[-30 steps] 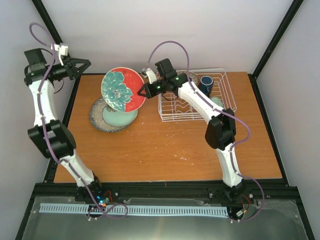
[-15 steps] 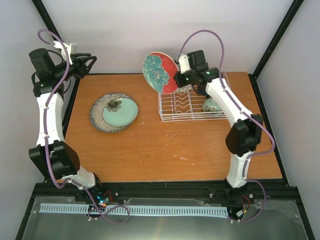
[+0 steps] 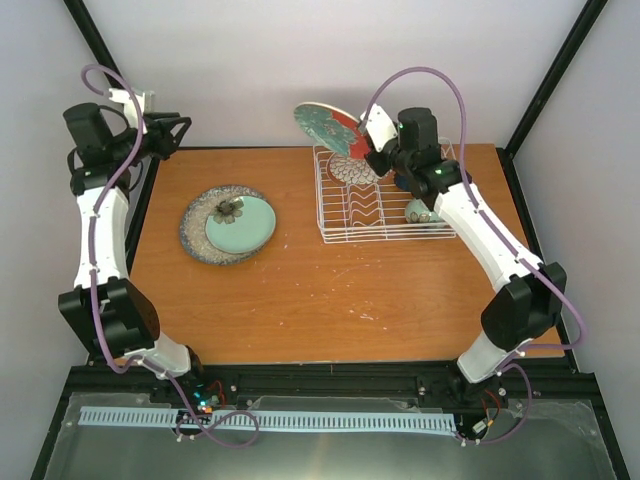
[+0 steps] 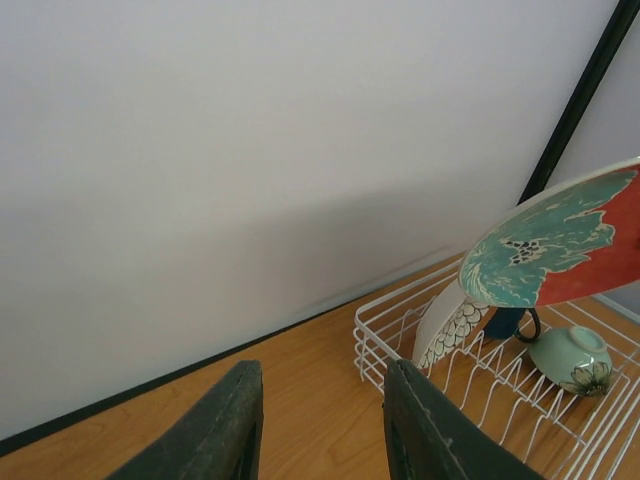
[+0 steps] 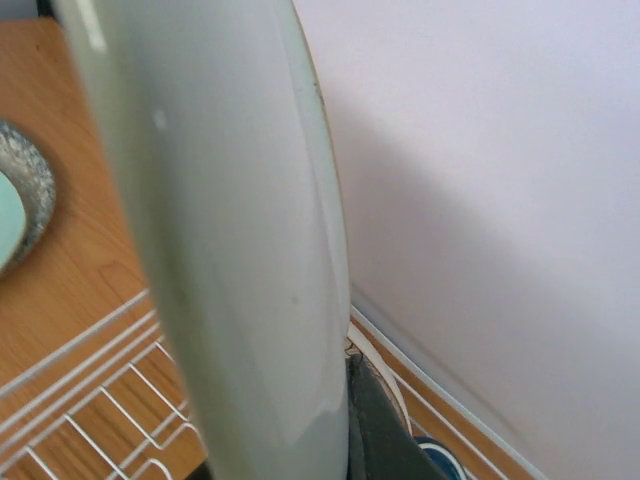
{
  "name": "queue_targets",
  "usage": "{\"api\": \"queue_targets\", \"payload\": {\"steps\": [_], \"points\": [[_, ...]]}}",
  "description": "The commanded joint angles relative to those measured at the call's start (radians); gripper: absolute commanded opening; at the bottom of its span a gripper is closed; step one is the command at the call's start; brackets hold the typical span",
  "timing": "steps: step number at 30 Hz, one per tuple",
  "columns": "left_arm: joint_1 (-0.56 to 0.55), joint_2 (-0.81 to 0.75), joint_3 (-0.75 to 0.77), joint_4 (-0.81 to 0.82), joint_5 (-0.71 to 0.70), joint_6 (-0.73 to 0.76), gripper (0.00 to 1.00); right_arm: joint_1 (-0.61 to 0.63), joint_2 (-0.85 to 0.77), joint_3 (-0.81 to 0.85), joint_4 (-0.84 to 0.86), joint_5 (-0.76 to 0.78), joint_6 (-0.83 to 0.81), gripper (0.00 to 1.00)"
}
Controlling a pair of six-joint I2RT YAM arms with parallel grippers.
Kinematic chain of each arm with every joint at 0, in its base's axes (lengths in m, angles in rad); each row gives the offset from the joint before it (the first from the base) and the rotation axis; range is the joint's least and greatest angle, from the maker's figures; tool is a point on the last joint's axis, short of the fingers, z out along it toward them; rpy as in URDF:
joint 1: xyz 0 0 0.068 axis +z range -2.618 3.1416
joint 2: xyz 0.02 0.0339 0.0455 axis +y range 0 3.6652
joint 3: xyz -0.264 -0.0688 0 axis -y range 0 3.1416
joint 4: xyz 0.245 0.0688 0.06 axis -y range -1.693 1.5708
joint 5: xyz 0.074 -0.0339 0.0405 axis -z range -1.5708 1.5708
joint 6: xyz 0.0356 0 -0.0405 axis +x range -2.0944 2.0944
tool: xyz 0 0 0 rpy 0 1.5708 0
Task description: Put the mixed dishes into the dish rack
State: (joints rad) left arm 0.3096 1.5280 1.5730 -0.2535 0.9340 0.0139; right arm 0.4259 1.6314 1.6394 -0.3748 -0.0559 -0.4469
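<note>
Two pairs of jaws show, and only one holds anything. The right jaws are pinched on the rim of the red-rimmed teal plate (image 3: 330,128), which is held in the air, tilted, over the far left corner of the dish rack (image 3: 380,228); from the right wrist view the plate's pale underside (image 5: 230,230) fills the middle of the picture, with one dark finger (image 5: 375,425) pressed against it. The plate is clear of the wires and not yet between the dividers. Just below it, the petal-patterned plate (image 3: 350,171) stands on edge in the rack's far left slots, leaning slightly. Further right in the rack lies the small pale green bowl (image 3: 420,211), tipped on its side, and the dark blue mug (image 4: 505,322) sits beyond it toward the rack's far edge, largely hidden by the right arm (image 3: 480,235) in the overhead view. The rack stands on the bench (image 3: 330,300) near its far right corner. The left jaws are spread, their two fingers (image 4: 215,430) apart with nothing between them, raised over the far left corner of the bench and facing toward the rack. Left of the bench's middle, toward the far edge, the pale green plate (image 3: 242,225) lies flat on the large speckled grey plate (image 3: 195,238), well apart from the rack.
</note>
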Motion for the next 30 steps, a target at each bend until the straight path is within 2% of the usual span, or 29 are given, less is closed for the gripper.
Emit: {"api": "queue_targets", "payload": {"steps": [1, 8, 15, 30], "points": [[0.003, 0.026, -0.01, 0.022, 0.001, 0.017, 0.34, -0.005, -0.09, -0.058, 0.277, -0.017, -0.143, 0.03], [0.004, 0.062, -0.005, -0.016, 0.001, 0.046, 0.33, -0.009, -0.176, -0.192, 0.347, -0.07, -0.295, 0.03], [0.004, 0.08, -0.014, -0.014, 0.001, 0.049, 0.33, -0.028, -0.214, -0.199, 0.334, -0.091, -0.429, 0.03], [0.003, 0.131, -0.005, -0.042, -0.004, 0.061, 0.3, -0.058, -0.164, -0.218, 0.233, -0.145, -0.652, 0.03]]}}
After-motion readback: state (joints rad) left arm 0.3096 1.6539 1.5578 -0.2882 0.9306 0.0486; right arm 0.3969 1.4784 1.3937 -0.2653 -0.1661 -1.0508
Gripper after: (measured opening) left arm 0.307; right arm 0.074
